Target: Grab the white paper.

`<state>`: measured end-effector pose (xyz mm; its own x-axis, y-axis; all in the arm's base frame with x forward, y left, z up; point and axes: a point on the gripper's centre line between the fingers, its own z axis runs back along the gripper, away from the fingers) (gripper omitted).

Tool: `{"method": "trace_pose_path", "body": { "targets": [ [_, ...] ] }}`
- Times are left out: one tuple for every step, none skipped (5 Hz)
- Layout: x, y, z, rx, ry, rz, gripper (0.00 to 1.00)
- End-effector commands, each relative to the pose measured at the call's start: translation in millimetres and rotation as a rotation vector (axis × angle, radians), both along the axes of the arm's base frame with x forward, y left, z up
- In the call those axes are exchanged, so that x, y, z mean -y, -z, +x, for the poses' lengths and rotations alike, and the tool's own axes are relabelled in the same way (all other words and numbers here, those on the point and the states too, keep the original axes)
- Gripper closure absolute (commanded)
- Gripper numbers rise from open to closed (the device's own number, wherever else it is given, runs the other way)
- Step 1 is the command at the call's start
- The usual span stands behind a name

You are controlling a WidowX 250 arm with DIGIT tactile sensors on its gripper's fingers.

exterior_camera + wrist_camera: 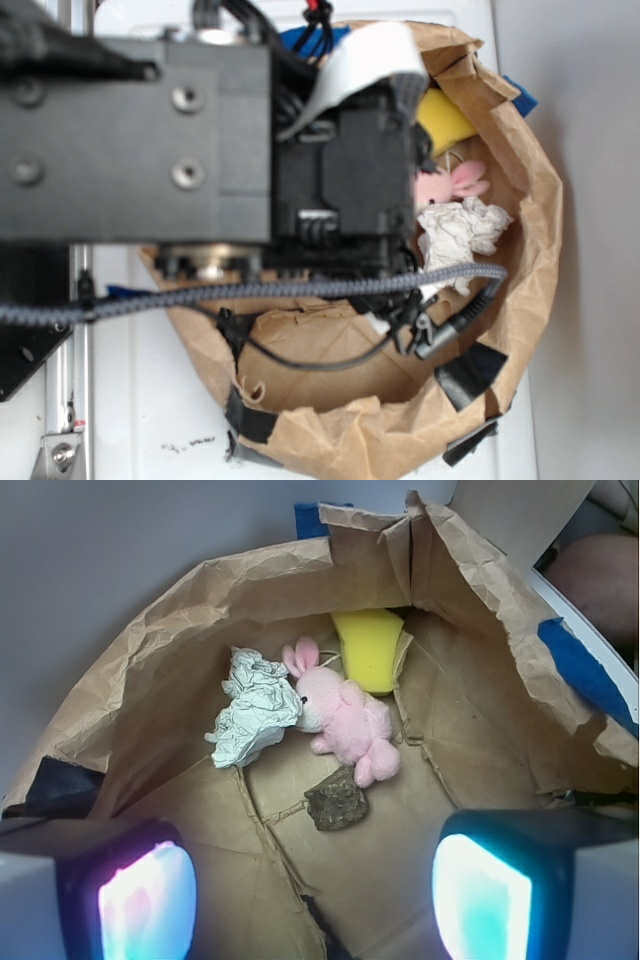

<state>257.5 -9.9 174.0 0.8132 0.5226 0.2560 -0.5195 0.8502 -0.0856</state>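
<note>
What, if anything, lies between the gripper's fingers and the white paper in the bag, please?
In the wrist view, only bare brown bag floor lies between the open gripper and the white paper; the pink plush bunny touches the paper's right side.
</note>
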Motion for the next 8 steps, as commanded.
{"method": "trace_pose_path", "body": {
  "targets": [
    [0, -14, 1, 0.050, 0.020, -0.003, 0.00],
    [-1, -8, 3, 0.115, -0.068, -0.045, 0.00],
    [-9, -4, 13, 0.190, -0.149, -0.092, 0.00],
    [-15, 10, 27, 0.206, -0.180, -0.147, 0.00],
    [-20, 28, 35, 0.155, -0.159, -0.189, 0.00],
    [-21, 38, 38, 0.125, -0.140, -0.202, 0.00],
    [-13, 46, 38, 0.104, -0.067, -0.190, 0.00],
    [-6, 58, 40, 0.071, -0.026, -0.187, 0.00]
  ]
}}
